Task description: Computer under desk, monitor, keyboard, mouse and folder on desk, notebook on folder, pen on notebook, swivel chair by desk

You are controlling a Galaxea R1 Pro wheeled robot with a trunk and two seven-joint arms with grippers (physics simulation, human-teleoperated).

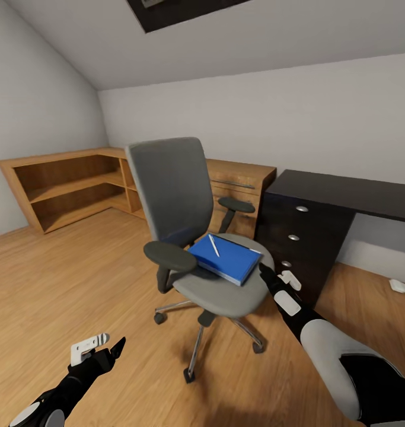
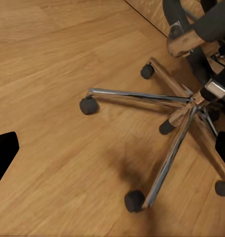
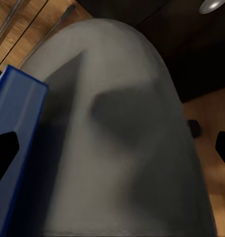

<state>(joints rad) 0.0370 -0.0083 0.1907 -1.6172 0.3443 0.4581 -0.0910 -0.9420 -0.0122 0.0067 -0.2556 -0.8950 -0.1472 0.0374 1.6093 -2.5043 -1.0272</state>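
The swivel chair (image 1: 184,237) stands mid-room on the wood floor, its grey seat facing me at an angle. The blue folder (image 1: 225,258) lies flat on the seat, and the white pen (image 1: 214,245) rests on top of it. My right gripper (image 1: 263,268) is open at the seat's edge, just beside the folder's (image 3: 16,148) near corner and holding nothing. My left gripper (image 1: 114,349) is open low over the floor, left of the chair's chrome star base (image 2: 181,106). The black desk (image 1: 344,190) stands right of the chair. The computer, monitor, keyboard, mouse and notebook are out of view.
The desk's black drawer unit (image 1: 297,237) with silver knobs is close behind my right arm. A light-wood shelf (image 1: 72,184) and drawer chest (image 1: 241,184) line the far wall. A small pale object (image 1: 402,287) lies on the floor under the desk.
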